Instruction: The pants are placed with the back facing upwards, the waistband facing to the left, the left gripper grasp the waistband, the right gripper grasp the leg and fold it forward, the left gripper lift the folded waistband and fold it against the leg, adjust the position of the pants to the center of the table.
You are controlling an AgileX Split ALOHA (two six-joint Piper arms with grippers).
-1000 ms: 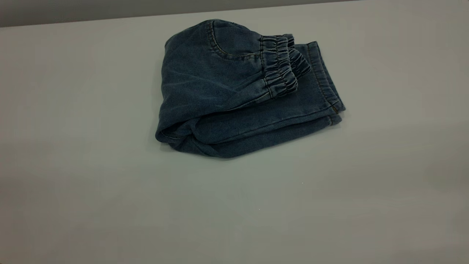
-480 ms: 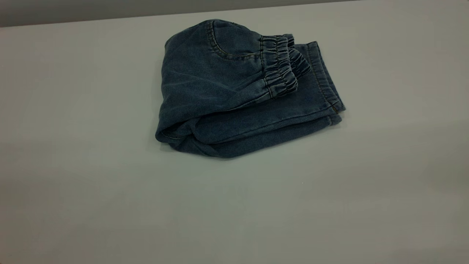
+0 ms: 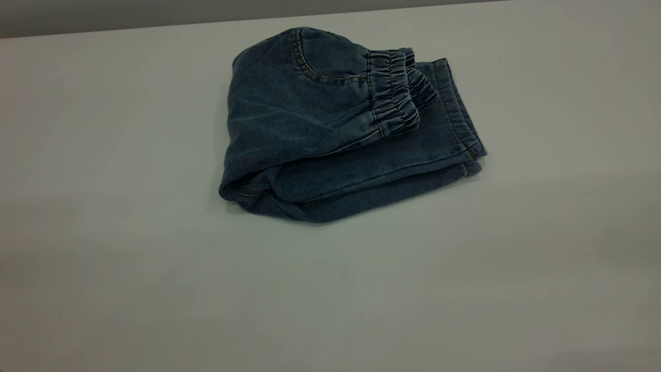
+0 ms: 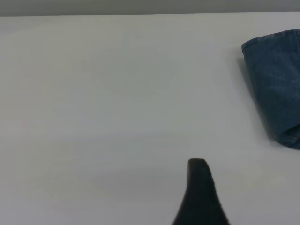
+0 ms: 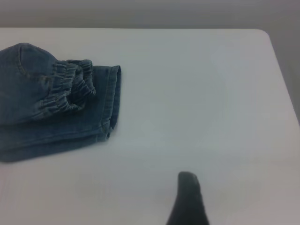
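Observation:
The blue denim pants (image 3: 330, 129) lie folded in a compact bundle on the white table (image 3: 155, 289), a little behind its middle. The elastic waistband (image 3: 395, 93) lies on top of the leg (image 3: 439, 139), whose hem points right. Neither gripper shows in the exterior view. In the left wrist view, one dark tip of the left gripper (image 4: 199, 187) hangs over bare table, well away from the pants (image 4: 276, 84). The right wrist view shows a dark tip of the right gripper (image 5: 187, 197) likewise over bare table, apart from the pants (image 5: 47, 108) and their hem (image 5: 112, 101). Neither gripper holds anything.
The table's far edge (image 3: 206, 23) runs behind the pants, with a grey wall beyond. A rounded table corner (image 5: 267, 35) shows in the right wrist view. Bare tabletop surrounds the bundle on all sides.

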